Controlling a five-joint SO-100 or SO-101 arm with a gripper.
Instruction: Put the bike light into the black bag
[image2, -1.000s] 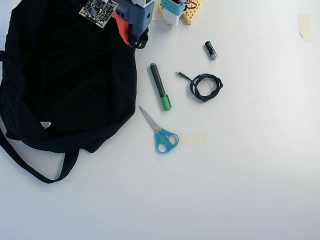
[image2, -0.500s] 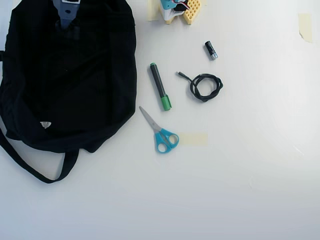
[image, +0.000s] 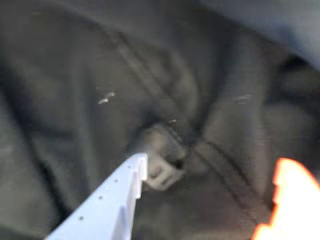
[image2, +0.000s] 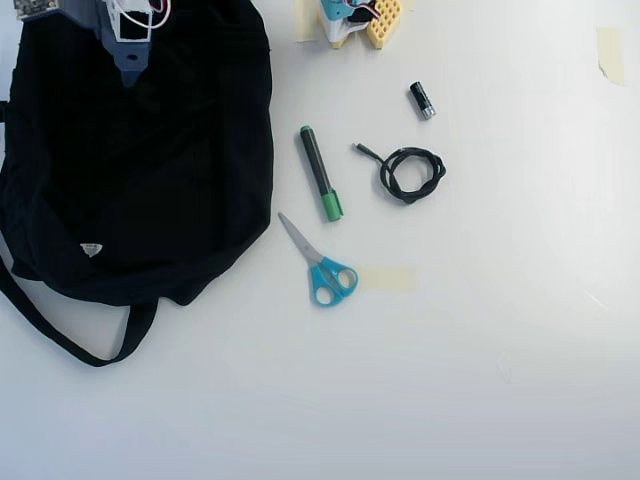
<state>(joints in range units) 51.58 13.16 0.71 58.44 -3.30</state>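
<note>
White table (image2: 480, 380) | hand (image: 210, 200) spread wide, empty | over black bag (image2: 150, 170)

The tool (image: 210, 200) shows, in the wrist view, one pale blue-white finger (image: 107, 205) with a stepped edge and small dimples, and one blurred orange finger (image: 287, 205). From overhead, a blue-grey arm part (image2: 128, 40) carries white and red wires, and a turquoise, white and yellow base (image2: 355, 20) sits at the top edge.

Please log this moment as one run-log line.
arm: over black bag | end effector: open, empty | bike light: in black bag | scissors: on table
</note>
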